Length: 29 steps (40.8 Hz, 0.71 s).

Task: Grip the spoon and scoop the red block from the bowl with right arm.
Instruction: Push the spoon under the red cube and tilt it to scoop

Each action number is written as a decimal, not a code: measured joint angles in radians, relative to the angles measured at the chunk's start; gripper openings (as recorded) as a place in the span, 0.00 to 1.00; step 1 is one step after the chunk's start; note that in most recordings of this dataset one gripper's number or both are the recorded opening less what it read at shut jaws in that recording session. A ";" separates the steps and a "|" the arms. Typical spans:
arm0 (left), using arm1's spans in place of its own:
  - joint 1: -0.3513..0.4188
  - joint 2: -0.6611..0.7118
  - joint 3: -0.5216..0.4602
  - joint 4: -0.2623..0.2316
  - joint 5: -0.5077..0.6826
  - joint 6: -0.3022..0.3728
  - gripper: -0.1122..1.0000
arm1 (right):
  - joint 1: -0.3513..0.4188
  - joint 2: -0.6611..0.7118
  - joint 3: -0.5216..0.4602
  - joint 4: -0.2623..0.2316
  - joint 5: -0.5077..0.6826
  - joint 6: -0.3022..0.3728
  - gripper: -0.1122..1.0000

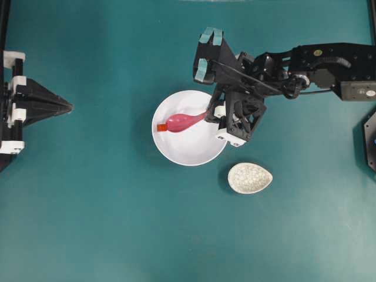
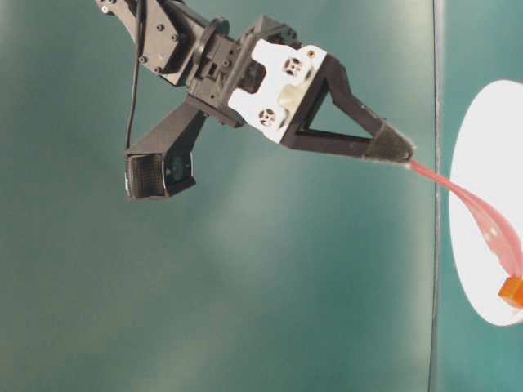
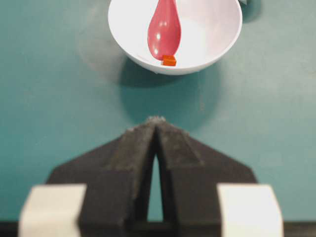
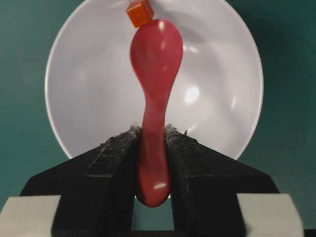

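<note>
Spoon gripping is done: overhead, the right gripper is pinching its handle, scoop tip touching the red block in the bowl. From the left wrist, the left gripper is resting pressed together; scooping is remaining.

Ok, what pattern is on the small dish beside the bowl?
Cream with a speckled, crackle-like pattern; the small dish shows only in the overhead view.
</note>
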 measured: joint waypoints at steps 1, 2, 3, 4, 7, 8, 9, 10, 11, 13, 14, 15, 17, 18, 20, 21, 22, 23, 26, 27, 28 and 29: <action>0.000 0.000 0.000 0.000 0.000 0.000 0.10 | 0.002 0.000 0.000 0.000 -0.002 0.000 0.31; 0.000 0.000 -0.002 0.000 0.000 0.000 0.10 | 0.002 0.000 0.000 0.000 -0.003 0.000 0.31; 0.002 0.000 0.000 0.000 0.000 0.000 0.10 | 0.003 0.000 0.000 0.000 -0.005 0.000 0.31; 0.000 0.000 0.000 0.000 0.000 0.000 0.10 | 0.005 0.000 0.000 0.000 -0.006 0.000 0.31; 0.000 0.000 0.000 0.000 0.000 0.000 0.10 | 0.011 0.002 0.002 0.000 -0.014 0.002 0.31; 0.000 0.000 0.000 0.000 0.000 0.000 0.10 | 0.012 0.000 0.003 0.000 -0.017 0.000 0.31; 0.000 0.000 0.000 0.000 0.000 0.000 0.10 | 0.014 0.000 0.003 0.000 -0.020 0.002 0.31; 0.000 0.000 0.000 0.000 0.000 0.000 0.10 | 0.015 0.002 0.003 0.000 -0.023 0.000 0.31; 0.000 0.000 0.000 0.000 0.000 0.000 0.10 | 0.017 0.000 0.005 0.000 -0.028 0.000 0.31; 0.000 0.000 0.000 0.000 0.000 0.000 0.10 | 0.018 0.002 0.008 0.002 -0.037 0.002 0.31; 0.002 0.000 0.000 0.000 0.000 0.000 0.10 | 0.020 0.002 0.011 0.002 -0.041 0.002 0.31; 0.002 0.000 0.000 0.000 0.000 0.000 0.10 | 0.020 0.002 0.012 0.002 -0.046 0.002 0.31; 0.000 0.000 0.000 0.000 0.000 0.000 0.10 | 0.020 0.002 0.017 0.003 -0.055 0.002 0.31; 0.000 0.000 0.000 0.000 0.000 0.000 0.10 | 0.021 0.000 0.018 0.005 -0.058 0.003 0.31; 0.000 0.000 0.000 0.000 0.000 0.000 0.10 | 0.021 0.002 0.021 0.008 -0.064 0.002 0.31; 0.000 0.000 0.000 0.000 0.000 -0.002 0.10 | 0.021 0.002 0.023 0.009 -0.067 0.002 0.31; 0.000 0.000 0.000 0.000 0.000 -0.003 0.10 | 0.023 0.002 0.025 0.012 -0.071 0.002 0.31; 0.000 0.000 0.000 0.000 0.000 -0.005 0.10 | 0.023 0.002 0.026 0.014 -0.074 0.002 0.31; -0.002 0.000 0.000 0.000 0.000 -0.005 0.10 | 0.028 0.000 0.031 0.018 -0.083 0.002 0.31; -0.002 0.000 0.000 0.000 0.000 -0.005 0.10 | 0.029 0.002 0.034 0.020 -0.087 0.003 0.31; 0.000 0.000 0.000 0.000 0.000 -0.003 0.10 | 0.031 0.002 0.037 0.021 -0.091 0.002 0.31; 0.000 0.000 0.000 0.000 0.000 -0.002 0.10 | 0.031 0.002 0.038 0.023 -0.095 0.003 0.31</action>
